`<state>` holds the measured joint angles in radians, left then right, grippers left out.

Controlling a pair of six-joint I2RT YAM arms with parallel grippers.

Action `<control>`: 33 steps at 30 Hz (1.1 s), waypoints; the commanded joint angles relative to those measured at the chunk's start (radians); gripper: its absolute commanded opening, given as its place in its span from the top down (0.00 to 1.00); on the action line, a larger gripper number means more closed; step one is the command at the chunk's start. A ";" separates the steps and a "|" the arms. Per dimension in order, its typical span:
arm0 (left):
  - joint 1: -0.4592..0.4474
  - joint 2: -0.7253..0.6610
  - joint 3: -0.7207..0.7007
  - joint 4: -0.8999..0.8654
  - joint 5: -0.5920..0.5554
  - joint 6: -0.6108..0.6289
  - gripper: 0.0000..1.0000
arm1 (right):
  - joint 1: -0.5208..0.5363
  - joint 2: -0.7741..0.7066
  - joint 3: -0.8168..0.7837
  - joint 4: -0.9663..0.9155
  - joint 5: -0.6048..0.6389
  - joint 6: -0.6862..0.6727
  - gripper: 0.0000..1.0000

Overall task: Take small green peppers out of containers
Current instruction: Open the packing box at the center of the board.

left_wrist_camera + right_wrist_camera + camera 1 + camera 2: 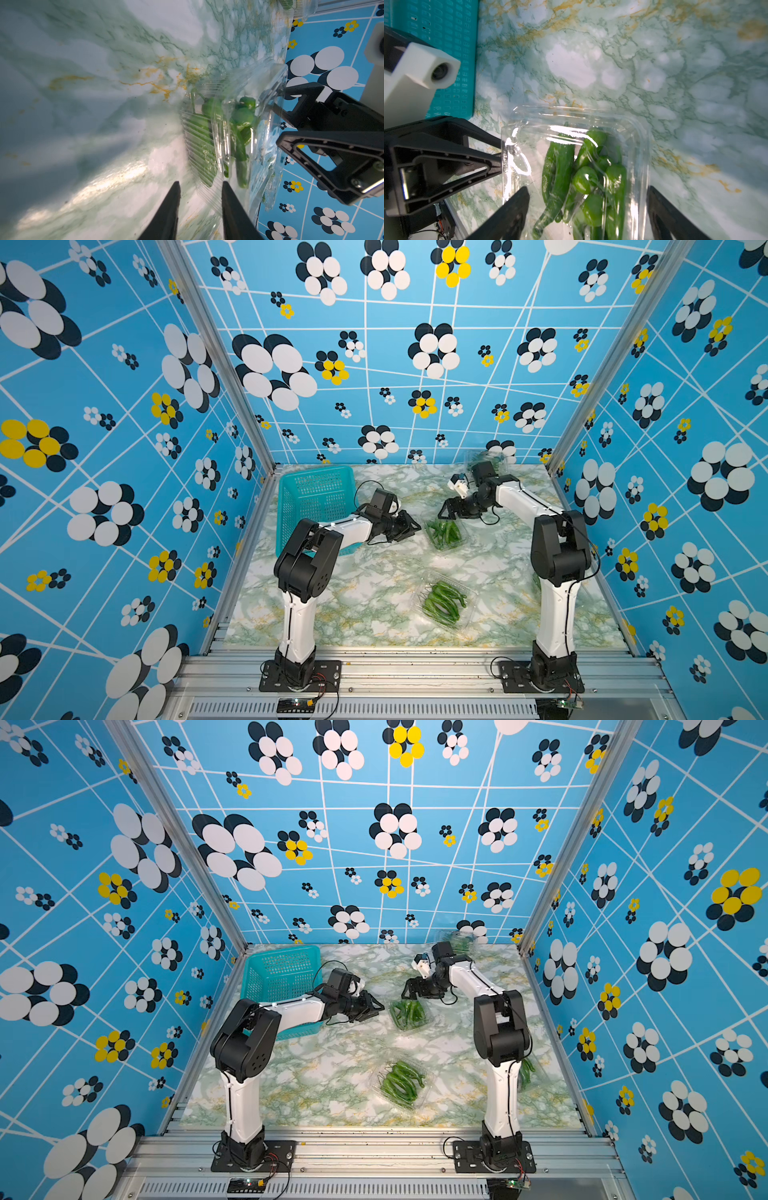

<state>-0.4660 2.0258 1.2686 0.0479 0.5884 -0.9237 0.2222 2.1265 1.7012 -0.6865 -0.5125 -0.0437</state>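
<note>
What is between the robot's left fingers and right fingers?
A clear box of green peppers. The left wrist view shows it on the table, between the left fingers and the right fingers.

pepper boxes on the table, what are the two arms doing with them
Both arms are at the middle clear container of small green peppers. The right gripper hangs over it, wide open; the left gripper sits at its edge, grip unclear. The peppers lie inside it; another full container sits nearer the front.
</note>
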 commanded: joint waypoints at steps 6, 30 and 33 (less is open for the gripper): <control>-0.003 0.030 0.045 -0.027 0.008 0.020 0.64 | 0.007 0.011 0.027 -0.001 -0.029 0.004 0.11; -0.008 0.050 0.072 -0.038 0.004 0.022 0.64 | 0.011 0.016 0.025 -0.002 -0.050 0.003 0.11; -0.014 0.060 0.095 -0.055 0.001 0.030 0.64 | 0.009 0.018 0.025 -0.004 -0.054 0.002 0.11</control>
<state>-0.4698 2.0598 1.3231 0.0196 0.5880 -0.9203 0.2222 2.1277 1.7023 -0.6868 -0.5362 -0.0437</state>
